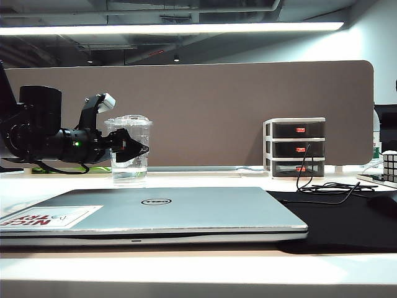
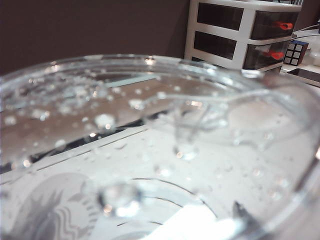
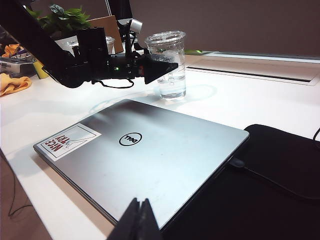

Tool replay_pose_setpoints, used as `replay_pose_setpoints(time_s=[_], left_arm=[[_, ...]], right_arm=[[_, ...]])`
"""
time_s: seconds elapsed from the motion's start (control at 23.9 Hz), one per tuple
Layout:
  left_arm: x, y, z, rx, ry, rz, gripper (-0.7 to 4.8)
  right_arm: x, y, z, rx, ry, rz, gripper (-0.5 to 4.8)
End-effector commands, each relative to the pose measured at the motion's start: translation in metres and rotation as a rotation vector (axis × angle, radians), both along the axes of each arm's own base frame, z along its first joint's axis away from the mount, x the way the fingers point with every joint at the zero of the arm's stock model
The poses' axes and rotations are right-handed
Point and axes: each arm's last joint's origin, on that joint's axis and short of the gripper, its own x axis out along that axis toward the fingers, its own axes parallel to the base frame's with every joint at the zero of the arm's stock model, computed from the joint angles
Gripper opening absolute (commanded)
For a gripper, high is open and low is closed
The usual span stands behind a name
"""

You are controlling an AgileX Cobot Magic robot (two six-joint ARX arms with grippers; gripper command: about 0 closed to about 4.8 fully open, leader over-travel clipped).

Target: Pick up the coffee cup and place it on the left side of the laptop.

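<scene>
Now L gripper (image 1: 138, 149) level, astride coffee cup (image 1: 130, 162)

I see a white desk (image 1: 205, 180) running the width of my exterior feed, backed by a tall brown partition panel (image 1: 248, 112). Overhead, a long strip light (image 1: 173, 28) glows under a dark ceiling with exposed pipes. Against the panel stands a small white drawer unit (image 1: 295, 148) with three dark drawers and red tags. A black mat (image 1: 347, 223) covers part of the desk, with a black cable (image 1: 322, 186) across it. A leafy plant (image 3: 62, 17) sits at the far corner.
</scene>
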Motion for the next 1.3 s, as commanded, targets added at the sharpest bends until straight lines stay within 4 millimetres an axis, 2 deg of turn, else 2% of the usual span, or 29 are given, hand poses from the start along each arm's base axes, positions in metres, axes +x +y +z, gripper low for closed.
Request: replay_pose_setpoints(time_s=[0.04, 0.25, 0.29, 0.33, 0.38, 0.71, 0.92, 1.05, 1.25, 1.3], left_arm=[[0.001, 0.000, 0.004, -0.007, -0.022, 0.022, 4.21], [0.001, 0.000, 0.005, -0.010, -0.033, 0.025, 4.18], [0.001, 0.000, 0.005, -0.010, -0.033, 0.025, 4.02], [0.001, 0.000, 0.005, -0.010, -0.033, 0.025, 3.52], [0.001, 0.000, 0.005, -0.011, -0.033, 0.025, 3.32], [0.000, 0.001, 0.006, -0.011, -0.037, 0.021, 3.31], [-0.003, 0.006, 0.016, -0.015, -0.050, 0.032, 3.31], [-0.016, 0.016, 0.030, 0.005, -0.085, 0.032, 3.31], [-0.034, 0.030, 0.042, 0.008, -0.091, 0.063, 3.31], [-0.044, 0.037, 0.045, 0.008, -0.085, 0.080, 3.31]], right_arm=[[0.000, 0.000, -0.001, -0.002, -0.007, 0.001, -0.01], [0.000, 0.000, -0.001, -0.002, -0.007, 0.001, -0.01], [0.000, 0.000, -0.001, -0.002, -0.007, 0.001, -0.01], [0.000, 0.000, -0.001, -0.002, -0.007, 0.001, -0.01], [0.000, 0.000, -0.001, -0.002, -0.007, 0.001, -0.01], [0.000, 0.000, -0.001, -0.002, -0.006, 0.001, -0.01], [0.000, 0.000, -0.003, -0.003, 0.008, 0.001, -0.01], [0.000, 0.000, -0.003, -0.003, 0.017, 0.000, -0.01], [0.000, 0.000, -0.003, -0.003, 0.014, -0.003, -0.01], [0.000, 0.000, -0.003, -0.006, 0.011, -0.002, -0.01]])
